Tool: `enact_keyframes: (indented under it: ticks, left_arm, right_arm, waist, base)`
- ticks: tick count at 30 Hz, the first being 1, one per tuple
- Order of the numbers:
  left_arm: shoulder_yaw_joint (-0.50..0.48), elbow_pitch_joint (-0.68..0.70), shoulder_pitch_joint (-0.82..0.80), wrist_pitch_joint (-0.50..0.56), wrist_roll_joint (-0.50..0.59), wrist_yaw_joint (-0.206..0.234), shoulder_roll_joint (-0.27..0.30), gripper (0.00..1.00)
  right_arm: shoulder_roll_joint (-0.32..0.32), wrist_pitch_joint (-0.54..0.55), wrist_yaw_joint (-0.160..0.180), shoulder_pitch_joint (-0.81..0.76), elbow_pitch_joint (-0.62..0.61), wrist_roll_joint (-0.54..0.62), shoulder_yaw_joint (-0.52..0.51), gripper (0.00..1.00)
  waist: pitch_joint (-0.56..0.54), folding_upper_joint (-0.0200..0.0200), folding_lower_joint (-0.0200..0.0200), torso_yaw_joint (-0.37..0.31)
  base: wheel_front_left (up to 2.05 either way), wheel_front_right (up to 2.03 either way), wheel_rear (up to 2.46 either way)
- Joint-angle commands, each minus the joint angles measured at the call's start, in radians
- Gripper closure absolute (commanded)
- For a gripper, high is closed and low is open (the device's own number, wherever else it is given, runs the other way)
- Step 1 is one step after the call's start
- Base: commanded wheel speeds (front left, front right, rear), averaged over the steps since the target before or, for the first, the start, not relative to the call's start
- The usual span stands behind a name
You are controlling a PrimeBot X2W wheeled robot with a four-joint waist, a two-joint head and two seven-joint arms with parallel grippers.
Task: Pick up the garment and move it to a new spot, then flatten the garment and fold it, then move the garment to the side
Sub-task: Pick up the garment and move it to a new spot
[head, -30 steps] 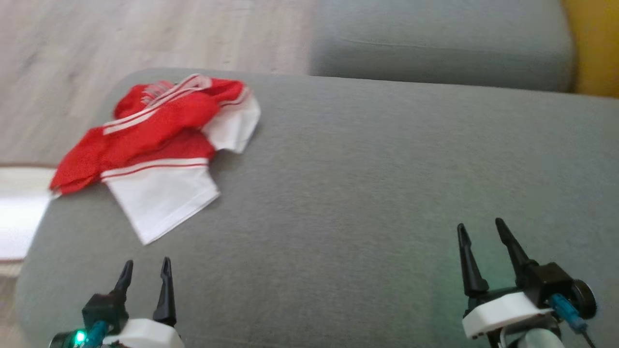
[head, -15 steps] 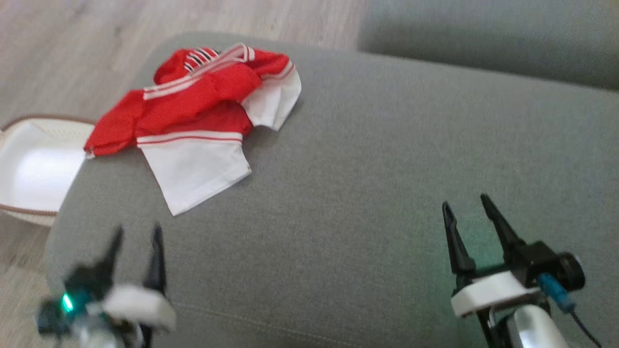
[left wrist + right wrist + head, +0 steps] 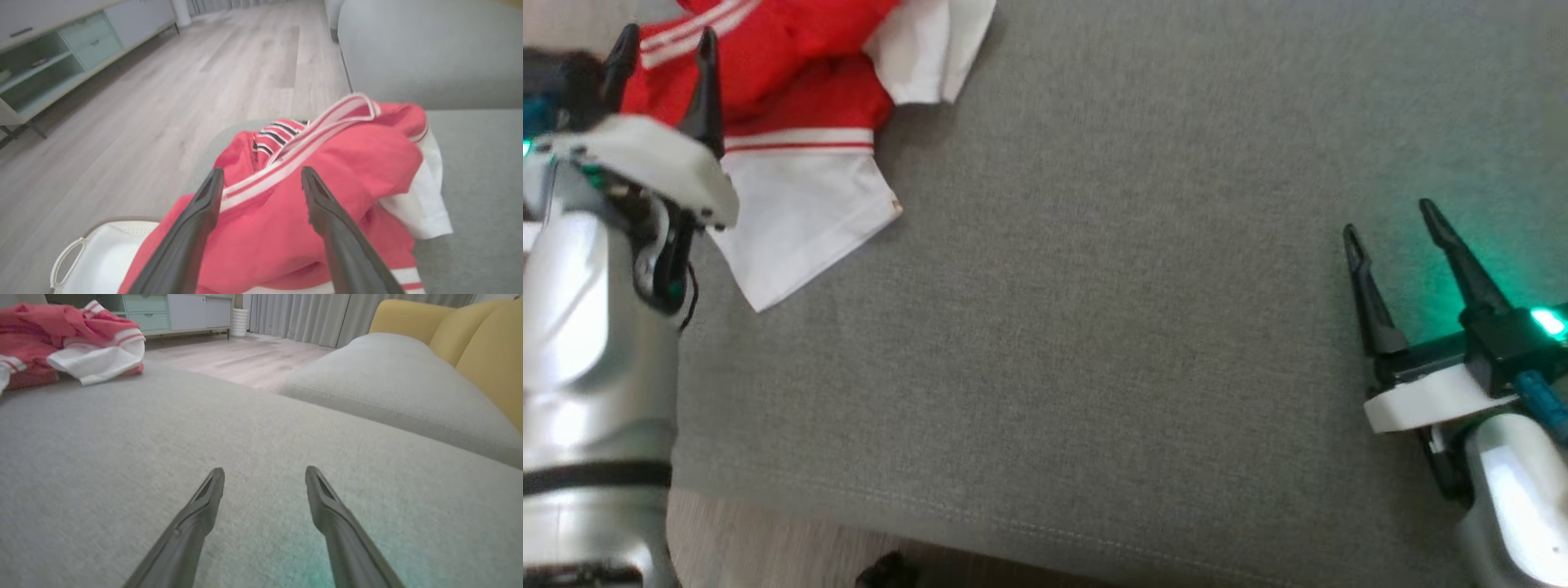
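Crumpled red-and-white knit garment lies in a soft heap at the left end of a grey woven sofa seat cushion, near its rounded corner. Its red body is bunched into folds, crossed by white ribbed stripes, and a collar with dark stripes peeks out on top. Two flat white sleeves with thin red bands spread out onto the cushion.

The left gripper is poised over the red folds, its two long, tapered dark fingers spread wide with nothing between them. Whether the tips touch the cloth cannot be told. The right gripper is well apart, above bare cushion fabric, equally wide open and empty.

Beside the cushion's corner, a white plastic basket with a loop handle sits on the pale wood-plank floor. A second rounded grey cushion lies beyond, next to a smooth yellow armchair.
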State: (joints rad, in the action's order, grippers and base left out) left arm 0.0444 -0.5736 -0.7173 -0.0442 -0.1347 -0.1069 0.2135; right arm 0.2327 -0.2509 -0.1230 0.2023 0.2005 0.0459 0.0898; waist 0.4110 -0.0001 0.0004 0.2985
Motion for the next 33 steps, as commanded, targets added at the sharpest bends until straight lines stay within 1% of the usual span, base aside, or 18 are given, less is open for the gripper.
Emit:
enact_keyframes:
  ticks: [1, 5, 10, 11, 12, 13, 15, 19, 24, 26, 29, 30, 33]
  left_arm:
    - [-0.024, -0.003, -0.035, 0.005, 0.003, -0.002, 0.055, 0.00]
    - [0.036, -0.172, -0.136, 0.022, 0.010, -0.016, 0.066, 0.00]
    - [0.080, -0.344, -0.211, 0.023, 0.017, -0.020, 0.071, 0.00]
    - [0.085, -0.369, -0.222, 0.016, 0.016, -0.020, 0.071, 0.18]
    - [0.089, -0.393, -0.233, 0.012, 0.013, -0.021, 0.071, 0.69]
    - [0.093, -0.412, -0.244, 0.003, 0.011, -0.021, 0.071, 1.00]
    - [0.104, -0.433, -0.264, -0.029, 0.010, -0.022, 0.074, 1.00]
    - [0.124, -0.444, -0.298, -0.093, 0.022, -0.022, 0.098, 1.00]
    - [0.154, -0.398, -0.346, -0.134, 0.008, -0.023, 0.109, 1.00]
    - [0.192, -0.356, -0.360, -0.132, 0.000, -0.023, 0.115, 1.00]
    - [0.259, -0.265, -0.366, -0.102, -0.053, -0.024, 0.119, 1.00]
    - [0.311, -0.181, -0.357, -0.067, -0.104, -0.024, 0.127, 1.00]
    - [0.388, -0.022, -0.324, 0.005, -0.186, -0.024, 0.153, 1.00]
  right_arm:
    - [0.015, -0.011, -0.008, 0.003, -0.040, 0.004, 0.019, 0.00]
    - [0.038, -0.011, -0.008, -0.007, -0.061, -0.001, 0.019, 0.00]
    - [0.041, -0.010, -0.008, -0.016, -0.077, -0.006, 0.026, 0.00]
    - [0.039, -0.010, -0.008, -0.017, -0.078, -0.006, 0.026, 0.00]
    - [0.036, -0.010, -0.008, -0.018, -0.078, -0.006, 0.026, 0.00]
    - [0.032, -0.010, -0.008, -0.019, -0.078, -0.007, 0.024, 0.00]
    - [0.022, -0.010, -0.008, -0.023, -0.071, -0.008, 0.019, 0.00]
    - [-0.009, -0.010, -0.008, -0.039, -0.050, -0.017, 0.011, 0.00]
    - [-0.060, -0.011, -0.008, -0.077, -0.035, -0.033, 0.003, 0.00]
    - [-0.082, -0.011, -0.008, -0.093, -0.029, -0.039, 0.004, 0.00]
    - [-0.111, -0.011, -0.008, -0.116, -0.023, -0.047, 0.005, 0.00]
    - [-0.126, -0.011, -0.008, -0.128, -0.020, -0.053, 0.007, 0.00]
    - [-0.144, -0.011, -0.008, -0.143, -0.020, -0.063, 0.012, 0.00]
  waist:
    - [0.067, 0.0001, -0.0004, 0.003]
    - [0.082, 0.0001, -0.0004, -0.010]
    - [0.077, 0.0001, -0.0004, -0.031]
    - [0.072, 0.0001, -0.0004, -0.034]
    - [0.068, 0.0001, -0.0004, -0.036]
    - [0.062, 0.0001, -0.0004, -0.038]
    - [0.041, 0.0001, -0.0004, -0.041]
    - [-0.024, 0.0001, -0.0004, -0.048]
    - [-0.128, 0.0001, -0.0004, -0.058]
    - [-0.173, 0.0001, -0.0004, -0.070]
    - [-0.234, 0.0001, -0.0004, -0.098]
    - [-0.267, 0.0001, -0.0004, -0.121]
    - [-0.305, 0.0001, -0.0004, -0.164]
  base:
    - [0.00, 0.00, 0.00]
    - [0.00, 0.00, 0.00]
    - [0.00, 0.00, 0.00]
    - [0.00, 0.00, 0.00]
    - [0.00, 0.00, 0.00]
    - [0.00, 0.00, 0.00]
    - [0.00, 0.00, 0.00]
    - [0.00, 0.00, 0.00]
    - [0.00, 0.00, 0.00]
    - [0.00, 0.00, 0.00]
    - [0.00, 0.00, 0.00]
    - [0.00, 0.00, 0.00]
    - [0.00, 0.00, 0.00]
